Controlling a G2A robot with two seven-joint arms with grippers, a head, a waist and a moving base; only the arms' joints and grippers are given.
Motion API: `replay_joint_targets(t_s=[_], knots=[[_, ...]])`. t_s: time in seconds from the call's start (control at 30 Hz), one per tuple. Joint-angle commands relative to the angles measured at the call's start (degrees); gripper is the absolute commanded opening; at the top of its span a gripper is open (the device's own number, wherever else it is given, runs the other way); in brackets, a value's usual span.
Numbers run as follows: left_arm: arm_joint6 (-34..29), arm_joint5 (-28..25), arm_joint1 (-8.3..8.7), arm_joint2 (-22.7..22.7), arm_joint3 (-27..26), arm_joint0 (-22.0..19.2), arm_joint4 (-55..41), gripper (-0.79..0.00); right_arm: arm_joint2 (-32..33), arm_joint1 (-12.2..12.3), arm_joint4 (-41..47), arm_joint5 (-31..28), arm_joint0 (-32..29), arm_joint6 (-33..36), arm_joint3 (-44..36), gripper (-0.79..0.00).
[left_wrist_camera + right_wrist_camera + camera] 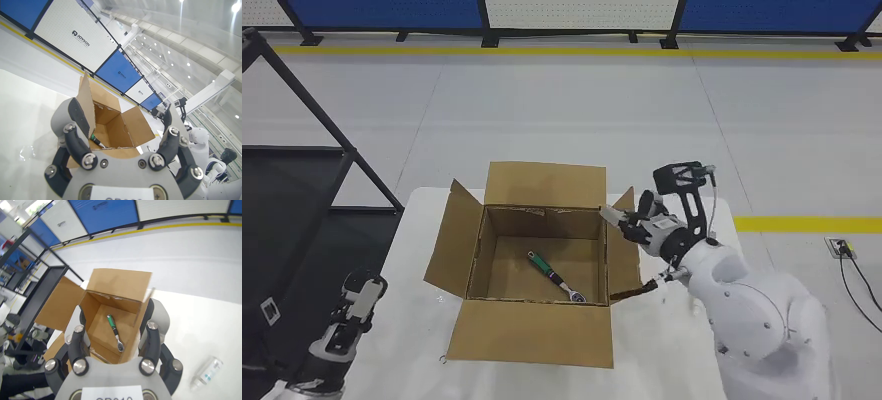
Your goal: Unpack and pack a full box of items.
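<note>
Here, the box (532, 335) is sitting open on the white worktop (417, 330), its flaps folded back. A green-handled wrench (556, 277) is lying diagonally on the box floor. The right tool (115, 306) is hanging at the box's right flap (624, 260) with its fingers spread wide, one outside the flap and one over the inside, gripping nothing. The left tool (122, 105) is hovering off the box's left side, well apart from it, also gaping wide and holding nothing. A small clear bottle (206, 373) is lying on the worktop off the box's right side.
</note>
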Motion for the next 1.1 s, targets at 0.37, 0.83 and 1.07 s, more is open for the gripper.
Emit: replay_joint_targets(t_s=[0.37,0.83,1.07], knots=[[3.0,-2.4,-0.37,-4.5,0.7,3.8,-3.6,0.000,-28.3,-5.4,-0.3,-2.2,25.1,7.0,34.0,-0.175],[1.7,-2.8,-0.37,-6.6,3.1,3.5,-6.6,0.000,-39.9,-14.2,10.0,-5.4,37.4,9.3,72.0,-0.419],[0.1,-2.5,-0.20,-6.9,3.8,2.2,-7.3,0.000,-42.8,-18.1,12.0,-5.9,38.4,7.5,82.2,-0.262]])
